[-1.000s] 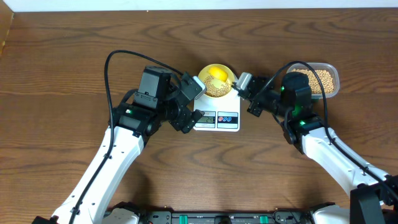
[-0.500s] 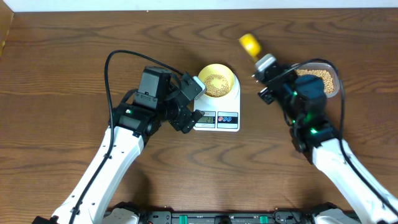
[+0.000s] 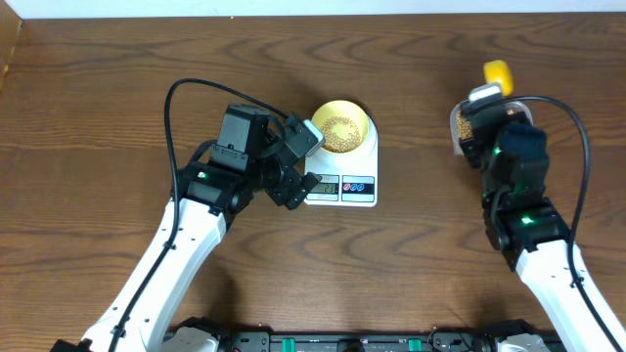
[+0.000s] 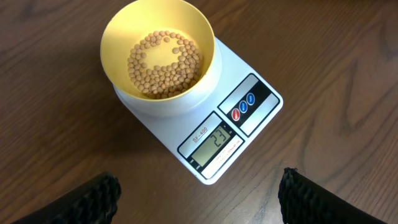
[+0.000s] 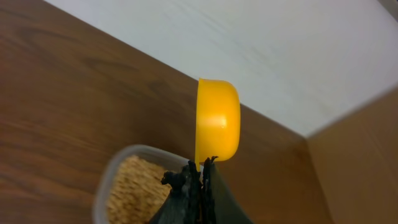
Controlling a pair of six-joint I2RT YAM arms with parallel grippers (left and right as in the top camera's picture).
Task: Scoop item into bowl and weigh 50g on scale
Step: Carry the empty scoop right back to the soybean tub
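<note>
The pale yellow bowl (image 4: 160,93) stands on the white scale (image 4: 252,127) and holds a layer of tan beans (image 4: 165,59). The scale's display (image 4: 214,142) is lit. My left gripper (image 4: 200,200) hovers open just left of the scale, nothing between its fingers (image 4: 99,199). In the overhead view the bowl (image 3: 364,121) and scale (image 3: 370,198) sit mid-table, with the left gripper (image 3: 301,166) beside them. My right gripper (image 5: 202,165) is shut on the handle of the yellow scoop (image 5: 217,118), held over the far edge of the clear tub (image 5: 104,180) of beans (image 5: 130,186).
In the overhead view the scoop (image 3: 497,72) and right gripper (image 3: 481,98) are at the far right, near the table's back edge. The right arm covers most of the tub (image 3: 456,127). Bare wooden table surrounds the scale.
My right arm has swung from over the bowl to the right, carrying the scoop back above the tub. The left arm has not moved.
</note>
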